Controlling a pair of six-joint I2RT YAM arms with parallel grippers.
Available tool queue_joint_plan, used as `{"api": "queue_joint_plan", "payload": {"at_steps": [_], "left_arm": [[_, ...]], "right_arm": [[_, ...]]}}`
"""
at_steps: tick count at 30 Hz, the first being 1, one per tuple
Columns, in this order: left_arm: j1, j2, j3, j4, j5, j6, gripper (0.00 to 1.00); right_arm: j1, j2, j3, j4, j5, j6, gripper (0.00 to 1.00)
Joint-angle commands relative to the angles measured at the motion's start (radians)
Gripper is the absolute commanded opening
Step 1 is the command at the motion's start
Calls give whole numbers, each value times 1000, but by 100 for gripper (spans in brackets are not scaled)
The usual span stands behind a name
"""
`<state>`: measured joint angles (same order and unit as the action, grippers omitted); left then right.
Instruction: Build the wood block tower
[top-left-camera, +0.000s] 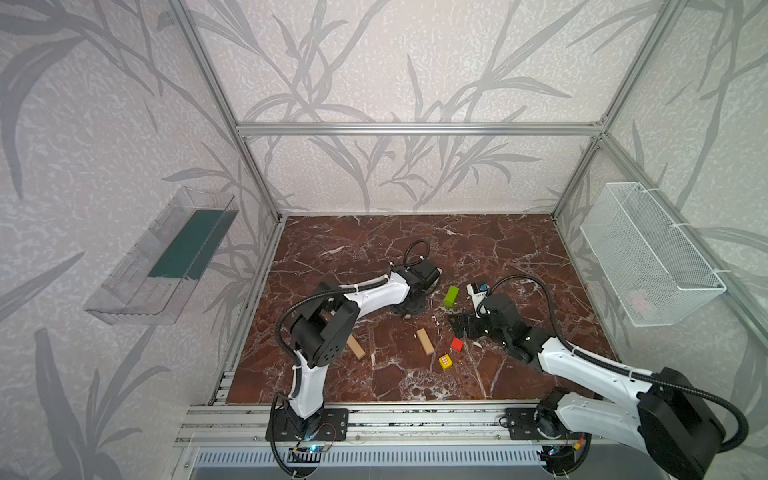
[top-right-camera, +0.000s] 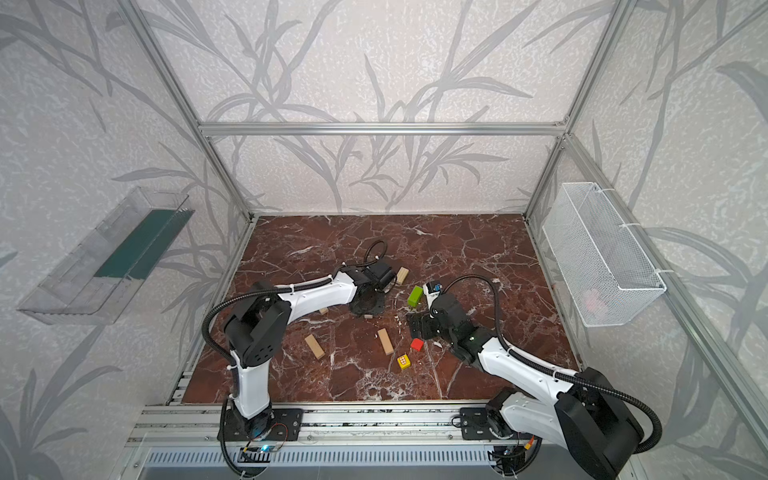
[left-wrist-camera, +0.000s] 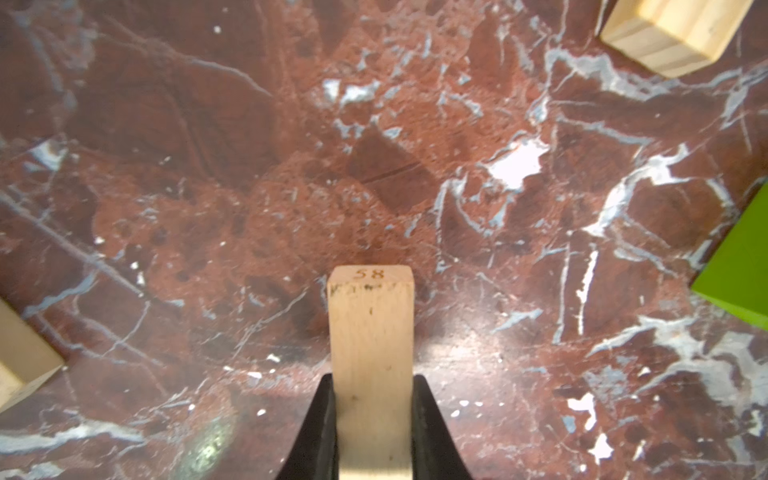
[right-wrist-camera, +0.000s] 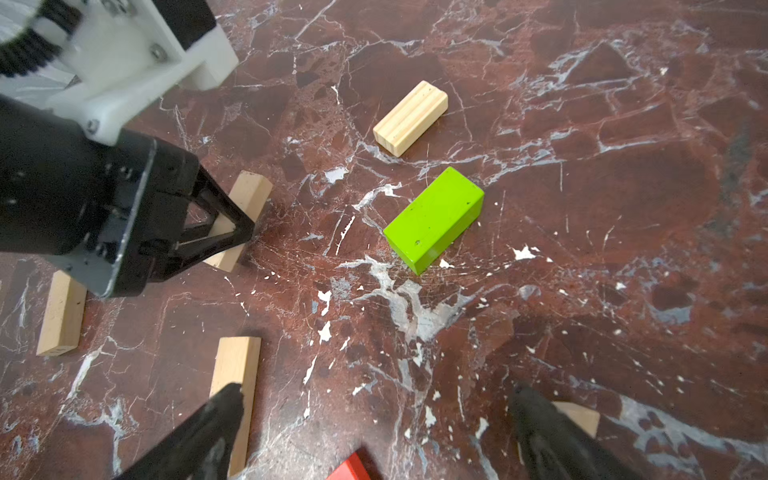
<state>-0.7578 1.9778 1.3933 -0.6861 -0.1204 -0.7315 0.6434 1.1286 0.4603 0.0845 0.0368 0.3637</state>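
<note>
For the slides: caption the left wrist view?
Left gripper shut on tan bar; marble table, green bar at frame edge.
</note>
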Motion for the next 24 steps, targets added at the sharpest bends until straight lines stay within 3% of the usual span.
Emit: {"api": "queue_joint_plan", "payload": {"at_steps": [1, 15, 24], "left_arm": [[3, 33, 48, -55, 15, 16, 8], [6, 100, 114, -107, 38, 40, 9], [5, 90, 118, -121, 42, 46, 31]], "right_arm": [[6, -28, -12, 20, 17, -16, 99], [6, -38, -15, 19, 8, -26, 99], [6, -35, -12, 18, -9, -35, 99]]}}
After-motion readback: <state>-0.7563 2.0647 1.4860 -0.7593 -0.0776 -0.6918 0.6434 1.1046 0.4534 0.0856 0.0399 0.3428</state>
